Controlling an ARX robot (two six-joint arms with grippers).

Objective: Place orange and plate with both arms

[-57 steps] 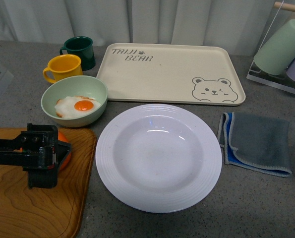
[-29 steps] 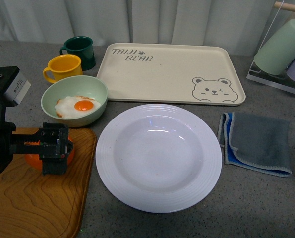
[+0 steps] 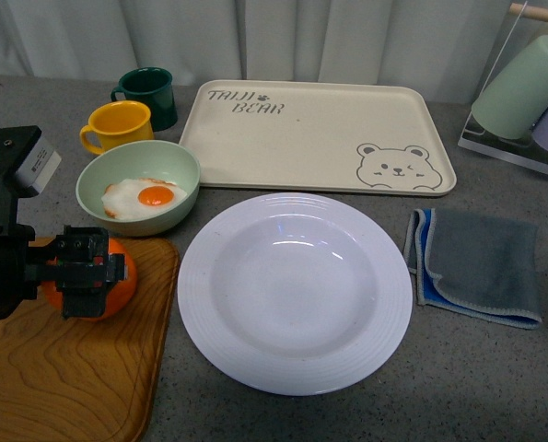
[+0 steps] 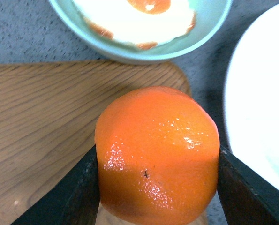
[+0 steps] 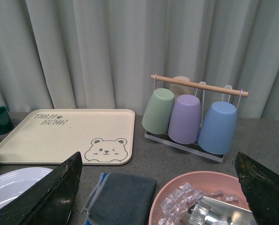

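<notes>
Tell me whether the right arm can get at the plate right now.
Probably yes. The right gripper is open and holds nothing, and the plate is bare. The grey cloth lies close by the plate's right edge but not over it, so that rim looks free to grasp.

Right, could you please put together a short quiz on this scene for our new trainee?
1. True or false: the orange lies in the plate.
2. What is in the pale green bowl? A rice; B a fried egg; C soup.
3. Which gripper holds the orange?
Key: 1 false; 2 B; 3 the left gripper.
</notes>
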